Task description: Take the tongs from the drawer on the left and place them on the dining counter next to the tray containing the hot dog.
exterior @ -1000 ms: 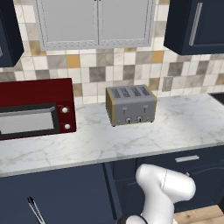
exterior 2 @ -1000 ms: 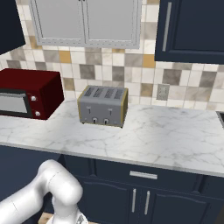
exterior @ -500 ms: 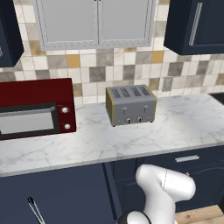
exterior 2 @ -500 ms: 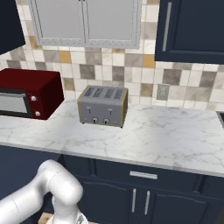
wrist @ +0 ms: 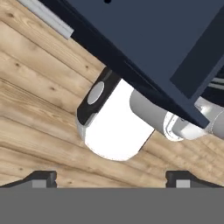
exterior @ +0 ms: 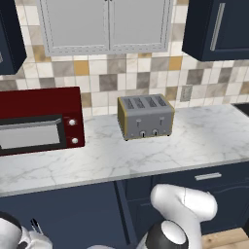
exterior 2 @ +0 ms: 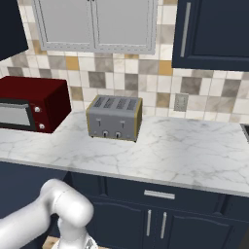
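In the hand view my gripper (wrist: 111, 179) is open, its two dark fingertips (wrist: 43, 178) far apart with nothing between them. It looks at the wooden floor and at a navy-blue panel (wrist: 144, 43) with a silver bar (wrist: 46, 17) along its upper left edge. A navy drawer with a short horizontal silver handle (exterior: 208, 176) (exterior 2: 159, 194) sits shut under the wall worktop. Thin dark prongs (exterior: 35, 226) stick up beside a white part at the bottom left of the left base view; they are the tongs. The tray, hot dog and dining counter are out of view.
A marble worktop (exterior: 194, 141) against the tiled wall carries a silver toaster (exterior: 145, 116) (exterior 2: 114, 117) and a dark red microwave (exterior: 39, 119) (exterior 2: 31, 103). Navy cabinet doors with vertical handles (exterior 2: 155, 223) stand below. My arm's white elbow (exterior: 185, 204) (exterior 2: 68, 209) bends low in front.
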